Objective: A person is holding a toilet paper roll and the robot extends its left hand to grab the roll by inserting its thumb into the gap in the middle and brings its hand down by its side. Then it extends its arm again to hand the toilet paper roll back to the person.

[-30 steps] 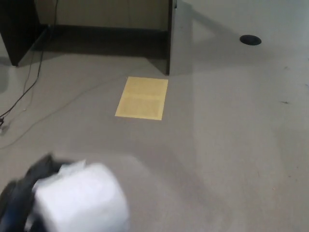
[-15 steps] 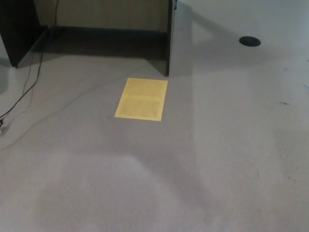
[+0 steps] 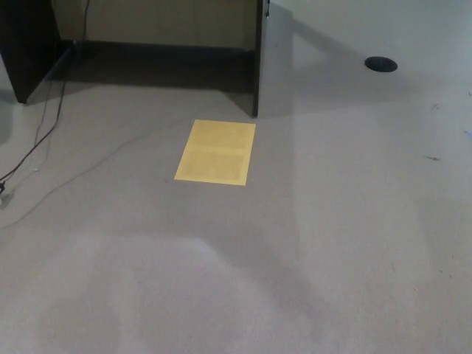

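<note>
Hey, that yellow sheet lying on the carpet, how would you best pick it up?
The yellow sheet lies flat on the grey carpet, so no face can be pinched. I'd probably go for its near short edge, coming from above and in front, sliding a finger under a corner to lift it. Its far edge sits close to the dark furniture panel, leaving less room there.

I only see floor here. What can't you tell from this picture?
- Both hands and the toilet paper roll: outside the head view, so the grip cannot be checked.
- The person: not in frame.
- Yellow sheet: any print too small to read.
- Cable: its ends cut off by the edges.
</note>
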Tool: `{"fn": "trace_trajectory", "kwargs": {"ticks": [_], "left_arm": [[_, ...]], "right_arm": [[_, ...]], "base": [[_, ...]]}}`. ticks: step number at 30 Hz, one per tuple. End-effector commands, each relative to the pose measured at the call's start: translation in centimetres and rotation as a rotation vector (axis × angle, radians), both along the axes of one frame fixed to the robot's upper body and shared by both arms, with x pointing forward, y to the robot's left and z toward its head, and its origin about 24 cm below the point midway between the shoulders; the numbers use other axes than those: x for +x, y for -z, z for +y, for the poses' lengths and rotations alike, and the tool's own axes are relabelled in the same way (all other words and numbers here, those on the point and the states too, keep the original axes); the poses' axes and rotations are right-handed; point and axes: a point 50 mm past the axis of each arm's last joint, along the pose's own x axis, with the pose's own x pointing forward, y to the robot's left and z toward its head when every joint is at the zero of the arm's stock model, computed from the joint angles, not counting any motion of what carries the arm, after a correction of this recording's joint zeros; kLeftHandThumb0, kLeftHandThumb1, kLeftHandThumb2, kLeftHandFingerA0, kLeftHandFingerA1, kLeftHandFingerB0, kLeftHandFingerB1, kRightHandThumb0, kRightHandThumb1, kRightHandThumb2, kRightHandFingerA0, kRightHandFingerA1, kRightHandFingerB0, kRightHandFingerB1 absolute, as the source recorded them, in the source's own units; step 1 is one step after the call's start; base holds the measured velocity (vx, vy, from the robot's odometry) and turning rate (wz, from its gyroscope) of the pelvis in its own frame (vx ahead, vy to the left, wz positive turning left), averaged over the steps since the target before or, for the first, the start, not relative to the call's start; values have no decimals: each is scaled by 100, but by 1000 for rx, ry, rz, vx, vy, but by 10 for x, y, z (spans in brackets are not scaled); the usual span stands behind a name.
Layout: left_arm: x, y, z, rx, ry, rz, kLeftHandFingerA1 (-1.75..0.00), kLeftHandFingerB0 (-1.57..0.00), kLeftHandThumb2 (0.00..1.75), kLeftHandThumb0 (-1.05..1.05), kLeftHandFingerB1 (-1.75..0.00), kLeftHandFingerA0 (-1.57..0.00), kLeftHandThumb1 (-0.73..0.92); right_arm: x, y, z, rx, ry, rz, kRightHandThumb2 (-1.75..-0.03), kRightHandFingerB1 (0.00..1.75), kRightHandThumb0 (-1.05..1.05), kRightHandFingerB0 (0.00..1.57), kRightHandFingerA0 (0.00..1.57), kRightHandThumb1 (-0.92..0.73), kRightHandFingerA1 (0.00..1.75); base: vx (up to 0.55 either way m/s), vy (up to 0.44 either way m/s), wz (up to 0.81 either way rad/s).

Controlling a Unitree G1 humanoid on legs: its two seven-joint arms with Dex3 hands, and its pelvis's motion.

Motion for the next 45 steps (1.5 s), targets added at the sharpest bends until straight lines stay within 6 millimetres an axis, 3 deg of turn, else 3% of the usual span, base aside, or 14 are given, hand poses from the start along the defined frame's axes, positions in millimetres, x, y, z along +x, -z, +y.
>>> {"fn": "trace_trajectory", "kwargs": {"ticks": [1,4,9,12,16,24,29,31,33,38,39,40,43,45], "left_arm": [[2,-9,3,24,10,-87,-141,-79,70,-12,-122,-90,80],[6,-11,0,2,18,-113,-143,-76,69,-13,-124,-86,81],[48,-40,-20,-62,118,-333,-150,-74,79,-8,-127,-88,79],[90,-85,-50,-54,261,-558,-144,-78,83,-3,-120,-93,77],[126,-139,-85,-39,421,-729,-146,-73,85,-1,-125,-89,76],[165,-238,-170,29,765,-1008,-138,-76,87,1,-118,-90,70],[174,-279,-214,41,868,-1106,-144,-81,85,2,-118,-94,67],[174,-292,-237,32,928,-1120,-153,-74,77,-3,-124,-87,73],[172,-302,-267,11,986,-1150,-149,-77,79,-11,-122,-95,72],[159,-319,-320,-1,1108,-1158,-163,-64,71,-18,-140,-80,75],[156,-320,-328,-3,1130,-1156,-163,-68,71,-16,-138,-87,76],[152,-321,-335,-6,1149,-1161,-165,-63,67,-16,-140,-74,76],[138,-322,-360,-65,1217,-1212,-154,-74,66,-12,-128,-82,70],[133,-323,-368,-71,1235,-1207,-162,-69,65,-11,-133,-81,75]], "right_arm": [[-2,-1,-5,-17,9,14,-60,42,-38,54,78,-67,66],[-3,-1,-7,-20,7,18,-60,42,-38,54,75,-67,62],[4,-3,-5,0,25,10,-60,42,-38,54,75,-67,62],[4,-2,-3,-2,10,3,-61,42,-37,53,71,-67,60],[5,-3,-4,-21,0,4,-60,41,-39,53,75,-66,63],[14,-8,-3,-15,-12,-15,-61,42,-39,54,72,-68,61],[17,-10,-3,-24,-24,-22,-61,42,-40,53,75,-68,61],[17,-10,-3,-21,-19,-28,-61,43,-40,54,74,-67,61],[19,-11,-2,-19,-19,-29,-60,43,-39,54,73,-67,62],[23,-12,-1,-15,-12,-42,-60,43,-38,55,74,-66,62],[23,-12,-1,-18,-20,-42,-60,43,-38,55,73,-66,62],[23,-12,-1,-18,-23,-39,-60,42,-38,53,74,-66,63],[26,-14,0,-28,-35,-35,-60,41,-39,53,79,-67,65],[29,-15,0,-32,-45,-40,-61,42,-40,53,76,-67,60]], "base": [[0,0,0],[0,0,0],[0,0,0],[0,0,0],[0,0,0],[0,0,0],[0,0,0],[0,0,0],[0,0,0],[0,0,0],[0,0,0],[0,0,0],[0,0,0],[0,0,0]]}}
